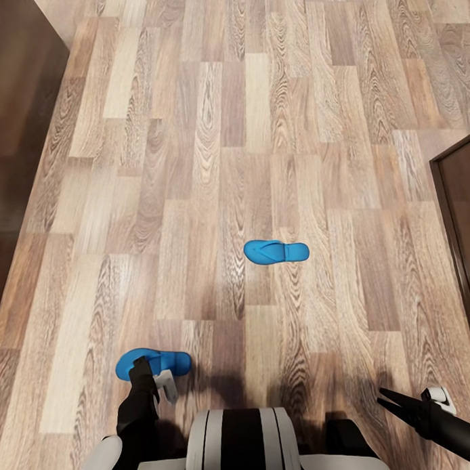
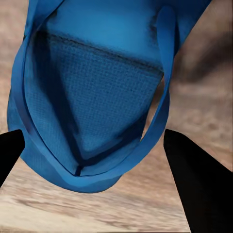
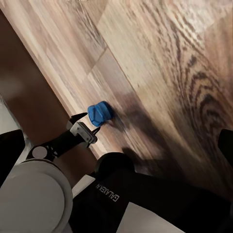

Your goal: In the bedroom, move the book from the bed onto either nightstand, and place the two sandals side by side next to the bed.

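Observation:
Two bright blue sandals show on the wood plank floor. One sandal [image 1: 276, 251] lies flat by itself in the middle of the floor. The other sandal [image 1: 158, 363] is at the lower left, close to my base, with my left gripper [image 1: 141, 368] shut on it. In the left wrist view this sandal [image 2: 97, 97] spans the gap between the two black fingers [image 2: 199, 184], strap side toward the camera. The right wrist view shows the same sandal [image 3: 99, 113] at the left gripper's tip. My right gripper [image 1: 393, 400] hangs open and holds nothing, low at the right. The book and nightstand are out of view.
A dark brown glossy surface [image 1: 13, 100] runs along the left edge of the floor. A dark brown wooden panel [image 1: 461, 213] stands at the right edge. Open plank floor [image 1: 258, 126] stretches ahead between them.

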`<state>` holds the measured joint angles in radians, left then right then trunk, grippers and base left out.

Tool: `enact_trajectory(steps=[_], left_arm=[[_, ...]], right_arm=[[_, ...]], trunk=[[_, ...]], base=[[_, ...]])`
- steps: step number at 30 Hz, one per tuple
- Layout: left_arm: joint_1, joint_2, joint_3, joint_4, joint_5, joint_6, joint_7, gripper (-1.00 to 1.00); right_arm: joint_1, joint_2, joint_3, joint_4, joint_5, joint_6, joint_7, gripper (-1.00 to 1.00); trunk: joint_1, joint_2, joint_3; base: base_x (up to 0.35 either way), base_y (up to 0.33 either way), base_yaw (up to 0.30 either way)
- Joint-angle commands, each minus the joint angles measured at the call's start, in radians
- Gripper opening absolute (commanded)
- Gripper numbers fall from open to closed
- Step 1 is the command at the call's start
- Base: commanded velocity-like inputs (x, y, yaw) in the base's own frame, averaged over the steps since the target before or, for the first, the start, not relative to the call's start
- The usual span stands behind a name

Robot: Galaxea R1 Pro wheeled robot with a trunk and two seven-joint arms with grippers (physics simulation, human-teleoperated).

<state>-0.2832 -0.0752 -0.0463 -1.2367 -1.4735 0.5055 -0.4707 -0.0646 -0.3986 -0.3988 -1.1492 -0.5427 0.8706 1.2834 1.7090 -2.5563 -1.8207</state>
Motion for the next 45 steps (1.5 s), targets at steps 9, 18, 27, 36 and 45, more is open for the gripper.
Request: enact_trajectory(steps=[9,18,27,36,45], left_arm=[[-0.001,0.0,-0.001,-0.001,-0.008,0.004,-0.009,-1.0],[-0.001,0.0,-0.001,-0.001,-0.008,0.004,-0.009,-1.0],[0.0,0.0,-0.001,-0.001,-0.008,0.004,-0.01,-1.0],[0.0,0.0,-0.001,-0.005,-0.006,0.004,-0.011,-1.0],[-0.015,0.0,-0.001,-0.014,-0.005,0.007,-0.013,-1.0]], right_arm=[[0.0,0.0,0.0,0.0,-0.003,0.007,0.001,1.0],[0.0,0.0,0.0,0.0,-0.003,0.007,0.001,1.0],[0.0,0.0,0.0,0.0,-0.003,0.007,0.001,1.0],[0.0,0.0,-0.001,0.0,-0.003,0.007,0.001,1.0],[0.0,0.0,-0.001,0.0,-0.003,0.007,0.001,1.0]], trunk=[[-0.001,0.001,0.011],[-0.005,0.002,0.038],[-0.009,0.004,0.073],[-0.011,0.005,0.092],[-0.015,0.008,0.127]], base=[[0.0,0.0,0.0],[0.0,0.0,0.0],[0.0,0.0,0.0],[0.0,0.0,0.0],[0.0,0.0,0.0]])
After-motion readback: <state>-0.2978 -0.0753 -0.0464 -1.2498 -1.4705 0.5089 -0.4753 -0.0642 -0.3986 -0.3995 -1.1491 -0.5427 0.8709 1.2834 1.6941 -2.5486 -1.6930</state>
